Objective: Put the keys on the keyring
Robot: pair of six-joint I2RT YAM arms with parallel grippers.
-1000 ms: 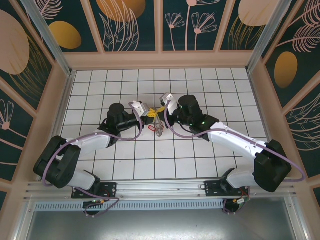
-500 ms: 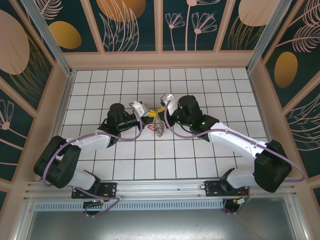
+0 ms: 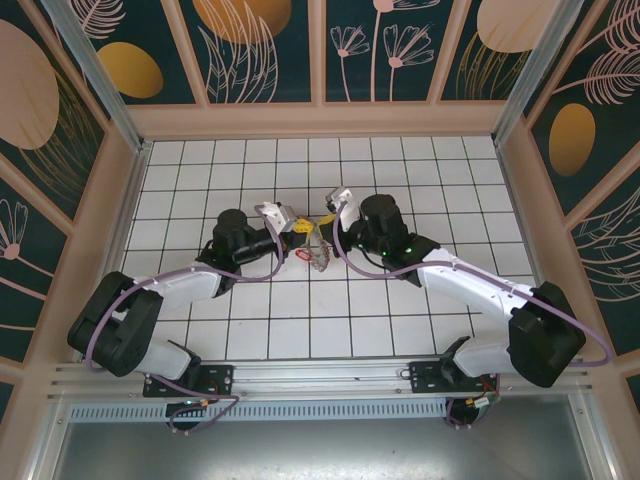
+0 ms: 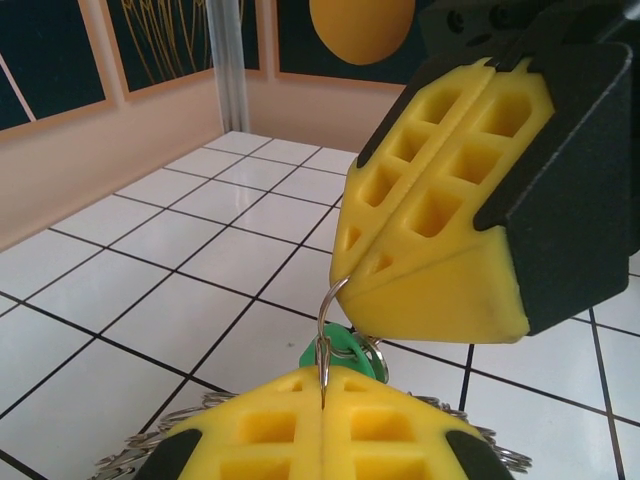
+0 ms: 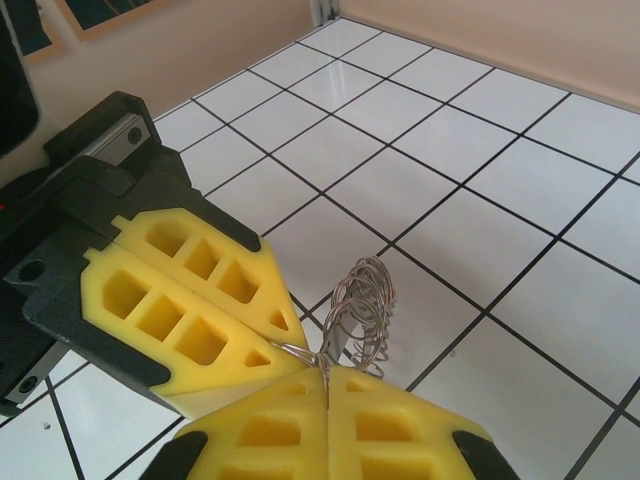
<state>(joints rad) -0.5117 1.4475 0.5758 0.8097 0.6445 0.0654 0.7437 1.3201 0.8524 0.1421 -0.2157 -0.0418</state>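
Note:
Over the middle of the tiled floor my two grippers meet tip to tip. My left gripper (image 4: 325, 405) is shut on a thin wire loop (image 4: 327, 320) that runs up to the tip of my right gripper (image 4: 440, 250). A green-tagged key (image 4: 350, 352) hangs just behind the loop. My right gripper (image 5: 326, 385) is shut at the foot of a bunch of silvery wire loops, the keyring (image 5: 362, 310), with the left gripper (image 5: 190, 300) touching beside it. From above, the left gripper (image 3: 302, 231) and right gripper (image 3: 320, 222) hang over the keyring (image 3: 320, 263) and a red-tagged key (image 3: 303, 255).
White tiles (image 3: 420, 300) with dark grout lines spread out on all sides of the grippers. Beige walls (image 3: 320, 120) with patterned panels close in the floor at the back and both sides. Both arms reach in from the near edge.
The left jaws have finished shutting on the wire loop. Both wrists have shifted very slightly apart; the keyring and red tag stay below them.

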